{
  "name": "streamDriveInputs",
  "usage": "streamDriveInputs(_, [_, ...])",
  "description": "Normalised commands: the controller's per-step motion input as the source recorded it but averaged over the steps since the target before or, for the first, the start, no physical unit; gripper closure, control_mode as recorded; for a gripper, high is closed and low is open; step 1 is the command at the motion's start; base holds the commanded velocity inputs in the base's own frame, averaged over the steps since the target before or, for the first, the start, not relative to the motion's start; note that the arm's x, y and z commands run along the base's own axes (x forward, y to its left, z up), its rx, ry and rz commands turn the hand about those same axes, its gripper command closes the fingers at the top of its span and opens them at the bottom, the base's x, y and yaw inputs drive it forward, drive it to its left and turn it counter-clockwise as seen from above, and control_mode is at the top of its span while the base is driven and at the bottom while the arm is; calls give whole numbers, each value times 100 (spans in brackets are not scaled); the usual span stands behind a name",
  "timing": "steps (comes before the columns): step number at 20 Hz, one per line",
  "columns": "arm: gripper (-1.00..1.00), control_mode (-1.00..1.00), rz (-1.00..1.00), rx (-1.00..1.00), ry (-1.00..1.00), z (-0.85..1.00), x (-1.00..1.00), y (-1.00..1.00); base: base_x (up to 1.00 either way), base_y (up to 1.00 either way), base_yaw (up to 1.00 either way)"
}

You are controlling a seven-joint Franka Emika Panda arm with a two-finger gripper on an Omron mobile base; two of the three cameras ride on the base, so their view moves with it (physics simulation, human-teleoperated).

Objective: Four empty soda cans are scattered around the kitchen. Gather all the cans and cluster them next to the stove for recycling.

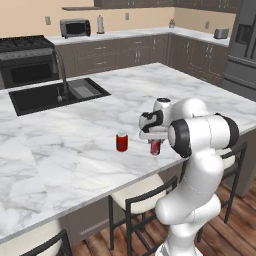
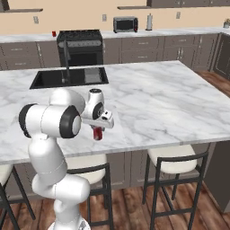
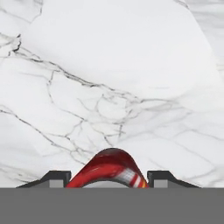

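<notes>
My gripper hangs low over the island counter's front edge, shut on a red soda can. The right base view shows the same can under the hand. In the hand view the can's red side sits between the two dark fingertips, the gripper closed on it. A second red can stands upright on the marble a little to the left, apart from the gripper. A small red can sits on the back counter just left of the black stove.
A black sink with a tall faucet is set into the island's far side. Stools stand under the front edge beside the arm. A microwave and a toaster rest on the back counter; a dark fridge stands at right.
</notes>
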Motion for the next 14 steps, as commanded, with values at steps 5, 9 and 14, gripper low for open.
streamDriveInputs(5, [100,-100,-5,6,7,81,-27,10,0,0,0])
streamDriveInputs(9, [100,-100,-4,5,0,67,-50,9,0,0,0])
streamDriveInputs(14, [100,-100,1,0,0,41,-62,16,0,0,0])
